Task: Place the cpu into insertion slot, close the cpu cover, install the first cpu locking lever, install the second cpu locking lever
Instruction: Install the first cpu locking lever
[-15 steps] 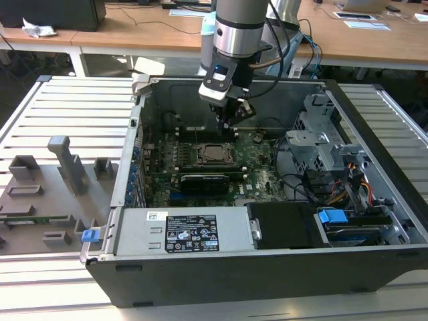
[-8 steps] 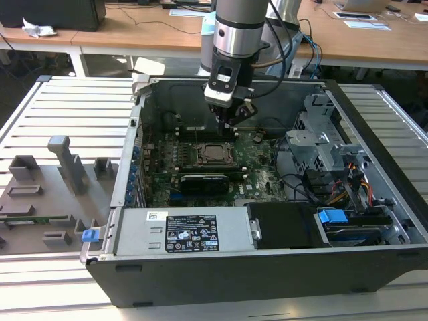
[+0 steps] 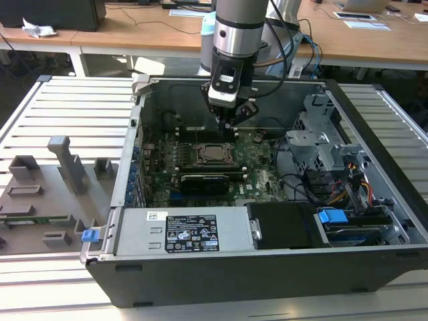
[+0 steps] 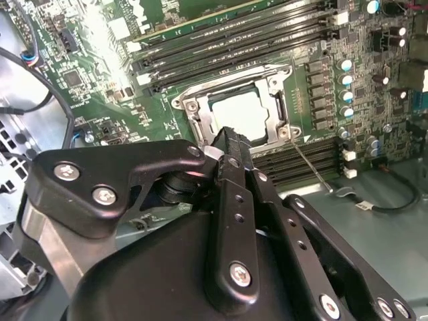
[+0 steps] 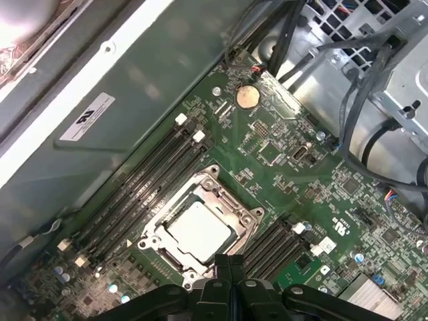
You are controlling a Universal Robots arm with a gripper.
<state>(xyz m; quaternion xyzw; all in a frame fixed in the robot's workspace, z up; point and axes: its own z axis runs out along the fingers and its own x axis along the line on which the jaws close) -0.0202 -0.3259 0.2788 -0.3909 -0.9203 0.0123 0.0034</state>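
Observation:
Inside the open computer case (image 3: 137,154) lies the green motherboard (image 3: 261,170). The cpu (image 5: 200,231) (image 4: 242,110) (image 3: 212,152) sits flat in the insertion slot (image 5: 175,257), pale metal face up. The cpu cover (image 5: 221,195) (image 4: 194,115) lies down around it, framing the chip. From the socket's corner a thin metal locking lever (image 4: 311,164) stands up, open. My gripper (image 3: 233,126) (image 5: 228,262) (image 4: 227,140) hangs just above the socket's edge, its two black fingers pressed together and shut on nothing.
Long black memory slots (image 5: 144,180) flank the socket on both sides. A black card (image 3: 204,180) lies in front of it, then the power supply (image 3: 180,231). The drive cage (image 3: 321,144) and cables (image 3: 354,184) fill the exterior view's right. A grey fixture tray (image 3: 47,187) lies outside.

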